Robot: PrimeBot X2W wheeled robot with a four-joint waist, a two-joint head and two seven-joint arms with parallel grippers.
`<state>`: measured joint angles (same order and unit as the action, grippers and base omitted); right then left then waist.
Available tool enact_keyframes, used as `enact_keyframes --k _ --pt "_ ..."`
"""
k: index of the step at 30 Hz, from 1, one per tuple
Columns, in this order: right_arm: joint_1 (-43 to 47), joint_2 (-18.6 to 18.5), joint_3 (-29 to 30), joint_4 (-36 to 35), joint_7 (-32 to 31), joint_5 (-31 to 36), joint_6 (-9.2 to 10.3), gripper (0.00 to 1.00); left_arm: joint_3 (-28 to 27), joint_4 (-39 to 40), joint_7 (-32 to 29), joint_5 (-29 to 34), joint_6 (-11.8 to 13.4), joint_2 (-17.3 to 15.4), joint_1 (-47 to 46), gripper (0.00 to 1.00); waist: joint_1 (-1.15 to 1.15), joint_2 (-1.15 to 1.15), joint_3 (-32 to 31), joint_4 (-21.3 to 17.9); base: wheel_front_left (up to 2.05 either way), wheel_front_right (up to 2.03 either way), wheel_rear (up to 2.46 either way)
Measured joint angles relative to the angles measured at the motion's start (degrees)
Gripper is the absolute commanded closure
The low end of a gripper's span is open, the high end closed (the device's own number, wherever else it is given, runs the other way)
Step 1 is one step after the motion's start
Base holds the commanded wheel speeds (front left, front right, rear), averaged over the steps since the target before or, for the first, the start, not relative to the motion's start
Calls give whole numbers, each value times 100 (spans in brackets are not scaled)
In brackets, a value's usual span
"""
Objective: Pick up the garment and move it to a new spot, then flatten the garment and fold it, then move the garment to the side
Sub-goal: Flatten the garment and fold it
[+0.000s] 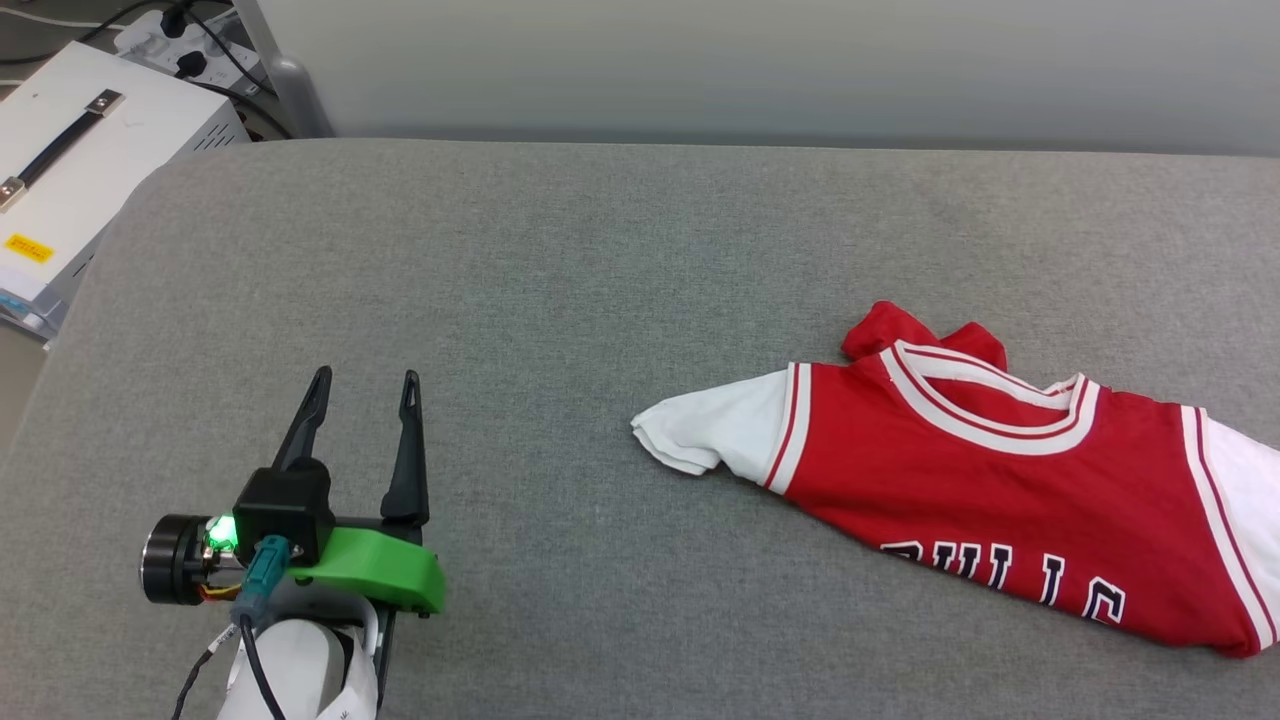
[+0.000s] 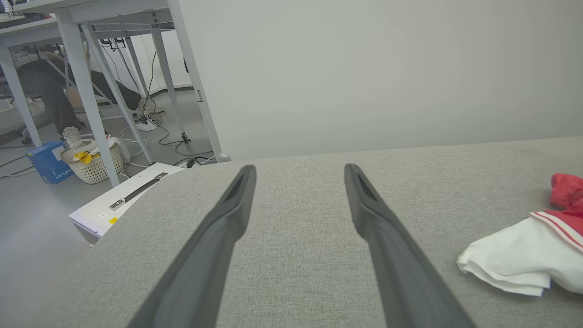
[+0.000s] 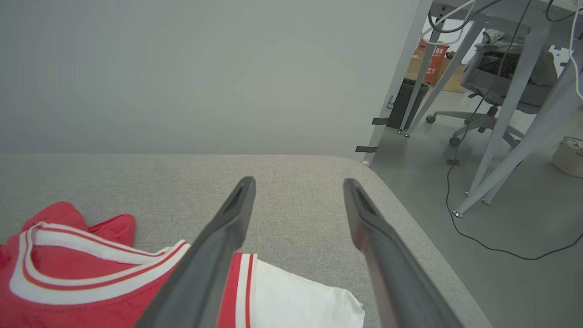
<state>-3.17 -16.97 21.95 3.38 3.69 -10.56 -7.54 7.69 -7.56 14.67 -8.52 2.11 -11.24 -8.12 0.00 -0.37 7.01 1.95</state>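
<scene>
Found the left gripper [image 1: 365, 378] spread wide and empty at the lower left of the head view, poised over bare grey cushion [image 1: 600, 250], well apart from the jersey [image 1: 980, 470]. Saw the red jersey lying face-up at the right, black lettering partly cut by the jersey's folded lower edge, one white sleeve crumpled toward the middle, a red lump bunched behind the collar. Noted a white equipment case [image 1: 90, 150] beyond the cushion's far left corner.

Looked along the left gripper [image 2: 300, 168] in the left wrist view: wide gap, nothing between the fingers, crumpled sleeve off to the right, a pale basket [image 2: 93, 164] on the floor [image 2: 27, 237] beyond.

Caught the right gripper [image 3: 299, 181] in its own wrist view with fingers parted and gripping nothing, the jersey's collar and other white sleeve showing beneath its left finger, close to the cushion's rounded edge.

Judged the hazards thus: could pinch only the top layer and lift the shirt lopsided; could drag that sleeve over the nearby edge; could press the bunched red cloth into a crease unless smoothed first.
</scene>
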Motion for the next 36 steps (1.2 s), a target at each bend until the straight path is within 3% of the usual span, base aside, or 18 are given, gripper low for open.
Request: enact_keyframes --k 6,10,16,25,29,32,36 --pt "0 520 -311 -942 324 389 0 0 43 0 0 48 -276 -98 -188 0 0 0 -10 -26 0 0 0" --pt "62 775 -677 -1235 495 638 0 0 179 -136 -13 33 -615 -246 -793 0 0 0 26 -32 0 0 0" --pt "141 875 -1249 -1280 622 875 0 0 828 -309 -803 -453 -924 -548 -2123 0 0 0 127 -114 0 0 0" --pt "52 868 -1615 -1051 775 938 0 0 3451 -344 -3186 -2809 -944 -1020 -4521 0 0 0 443 -313 0 0 0" --pt "-120 832 -1751 -864 887 942 0 0 4529 -515 -4375 -3689 -944 -1188 -5167 0 0 0 623 -445 0 0 0" --pt "-233 821 -1812 -764 945 947 0 0 5154 -652 -4953 -4170 -944 -1376 -5436 0 0 0 755 -566 0 0 0" --pt "-328 806 -1804 -675 999 972 0 0 5736 -886 -5263 -4582 -944 -1607 -5579 0 0 0 931 -713 0 0 0"
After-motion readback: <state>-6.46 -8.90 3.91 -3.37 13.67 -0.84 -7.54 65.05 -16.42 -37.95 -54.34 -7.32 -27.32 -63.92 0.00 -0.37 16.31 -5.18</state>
